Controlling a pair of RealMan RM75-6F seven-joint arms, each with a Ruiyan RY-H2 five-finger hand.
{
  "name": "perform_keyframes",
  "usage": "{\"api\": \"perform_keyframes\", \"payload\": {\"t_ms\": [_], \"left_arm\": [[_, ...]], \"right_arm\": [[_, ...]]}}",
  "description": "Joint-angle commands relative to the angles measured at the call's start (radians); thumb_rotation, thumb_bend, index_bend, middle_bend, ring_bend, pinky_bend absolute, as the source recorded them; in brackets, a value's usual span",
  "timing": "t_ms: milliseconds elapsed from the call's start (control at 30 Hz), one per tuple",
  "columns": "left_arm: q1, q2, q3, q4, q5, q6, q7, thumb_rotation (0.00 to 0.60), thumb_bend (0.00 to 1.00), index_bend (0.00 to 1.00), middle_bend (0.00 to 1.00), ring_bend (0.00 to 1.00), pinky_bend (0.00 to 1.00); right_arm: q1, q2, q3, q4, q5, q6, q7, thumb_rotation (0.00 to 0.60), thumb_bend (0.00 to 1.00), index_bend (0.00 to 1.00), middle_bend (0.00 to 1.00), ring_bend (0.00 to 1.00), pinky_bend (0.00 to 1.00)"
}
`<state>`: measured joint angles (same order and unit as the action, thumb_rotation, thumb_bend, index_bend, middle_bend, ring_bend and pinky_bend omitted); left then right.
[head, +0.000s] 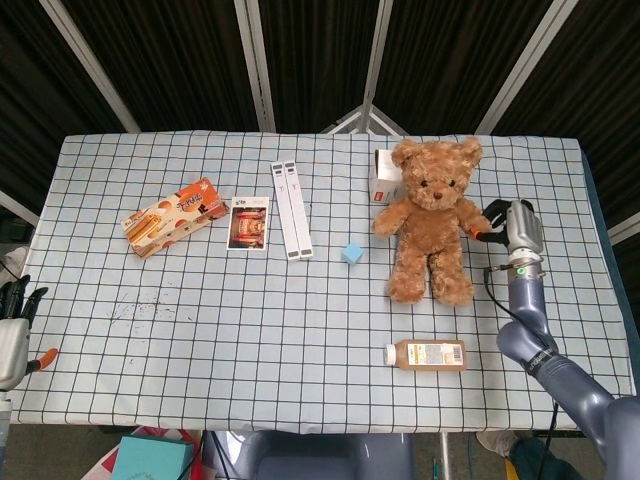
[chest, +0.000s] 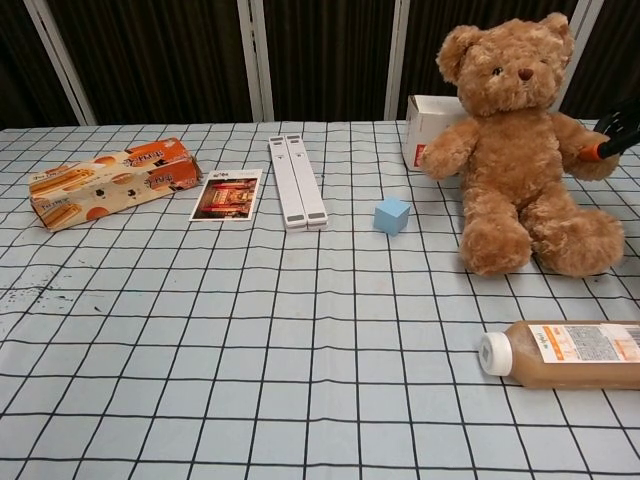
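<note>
Brown plush teddy bear (head: 430, 222) touching orange-tipped fingers (chest: 596, 150) of grey-black right hand (head: 497, 221); further off: pale blue cube (head: 351, 253), white box (head: 383, 175) with red marking, amber bottle (head: 428, 355) with white cap, orange-cream carton (head: 172, 217); white cloth (head: 250, 330), black grid.
</note>
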<state>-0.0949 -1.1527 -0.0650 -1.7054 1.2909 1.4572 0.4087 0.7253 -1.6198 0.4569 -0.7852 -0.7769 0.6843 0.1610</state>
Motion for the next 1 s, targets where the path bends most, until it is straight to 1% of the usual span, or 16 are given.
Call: {"api": "perform_keyframes", "payload": {"t_ms": [33, 100, 133, 200, 233, 267, 367, 433, 567, 667, 767, 833, 933, 1000], "left_arm": [[-0.001, -0.001, 0.000, 0.000, -0.001, 0.000, 0.002, 0.600, 0.24, 0.15, 0.00, 0.00, 0.03], [-0.002, -0.002, -0.001, 0.000, -0.003, -0.002, 0.003, 0.600, 0.24, 0.15, 0.00, 0.00, 0.03], [-0.002, -0.003, 0.000, 0.000, -0.003, -0.003, 0.004, 0.600, 0.24, 0.15, 0.00, 0.00, 0.03], [-0.002, -0.003, 0.000, 0.000, -0.003, -0.002, 0.006, 0.600, 0.24, 0.15, 0.00, 0.00, 0.03], [-0.002, -0.003, 0.000, 0.000, -0.003, -0.002, 0.006, 0.600, 0.24, 0.15, 0.00, 0.00, 0.03], [-0.002, -0.003, 0.000, 0.000, -0.003, -0.001, 0.005, 0.600, 0.24, 0.15, 0.00, 0.00, 0.03], [-0.001, -0.002, -0.001, 0.000, -0.005, 0.000, 0.005, 0.600, 0.24, 0.15, 0.00, 0.00, 0.03], [-0.001, -0.002, -0.001, 0.000, -0.005, 0.000, 0.003, 0.600, 0.24, 0.15, 0.00, 0.00, 0.03], [-0.001, 0.000, 0.001, -0.001, -0.002, -0.001, 0.001, 0.600, 0.24, 0.16, 0.00, 0.00, 0.03], [-0.001, 0.002, 0.002, -0.002, 0.002, 0.000, -0.003, 0.600, 0.24, 0.16, 0.00, 0.00, 0.03], [-0.001, 0.004, 0.003, -0.004, 0.005, -0.001, -0.007, 0.600, 0.24, 0.16, 0.00, 0.00, 0.03], [-0.001, 0.007, 0.006, -0.007, 0.011, -0.002, -0.011, 0.600, 0.24, 0.16, 0.00, 0.00, 0.03], [0.000, 0.012, 0.011, -0.011, 0.023, -0.001, -0.020, 0.600, 0.24, 0.16, 0.00, 0.00, 0.03], [0.002, 0.016, 0.015, -0.014, 0.032, 0.001, -0.028, 0.600, 0.24, 0.16, 0.00, 0.00, 0.03]], "right_arm": [[-0.003, 0.000, -0.001, 0.003, 0.012, -0.015, -0.007, 0.600, 0.28, 0.56, 0.60, 0.50, 0.00], [-0.005, 0.006, -0.003, 0.002, 0.018, -0.033, -0.014, 0.600, 0.28, 0.47, 0.58, 0.47, 0.00], [-0.005, 0.012, -0.007, -0.002, 0.018, -0.044, -0.019, 0.600, 0.28, 0.41, 0.55, 0.45, 0.00], [-0.007, 0.028, -0.015, -0.014, 0.016, -0.065, -0.030, 0.600, 0.28, 0.28, 0.47, 0.39, 0.00], [-0.008, 0.037, -0.020, -0.021, 0.016, -0.075, -0.035, 0.600, 0.28, 0.24, 0.43, 0.36, 0.00], [-0.011, 0.049, -0.026, -0.030, 0.017, -0.090, -0.043, 0.600, 0.28, 0.19, 0.37, 0.30, 0.00], [-0.018, 0.094, -0.041, -0.066, 0.025, -0.133, -0.059, 0.600, 0.27, 0.08, 0.22, 0.16, 0.00], [-0.028, 0.129, -0.038, -0.101, 0.034, -0.146, -0.054, 0.600, 0.26, 0.04, 0.17, 0.11, 0.00], [-0.065, 0.211, -0.018, -0.201, 0.027, -0.149, -0.003, 0.600, 0.26, 0.02, 0.15, 0.09, 0.00], [-0.110, 0.275, -0.021, -0.277, -0.007, -0.129, 0.027, 0.600, 0.26, 0.02, 0.15, 0.09, 0.00], [-0.158, 0.326, -0.035, -0.342, -0.046, -0.089, 0.043, 0.600, 0.26, 0.02, 0.15, 0.09, 0.00], [-0.207, 0.371, -0.049, -0.408, -0.076, -0.053, 0.060, 0.600, 0.26, 0.02, 0.15, 0.09, 0.00], [-0.295, 0.453, -0.076, -0.544, -0.133, 0.002, 0.098, 0.600, 0.26, 0.02, 0.15, 0.09, 0.00], [-0.364, 0.500, -0.102, -0.644, -0.192, 0.076, 0.118, 0.600, 0.26, 0.02, 0.15, 0.09, 0.00]]}}
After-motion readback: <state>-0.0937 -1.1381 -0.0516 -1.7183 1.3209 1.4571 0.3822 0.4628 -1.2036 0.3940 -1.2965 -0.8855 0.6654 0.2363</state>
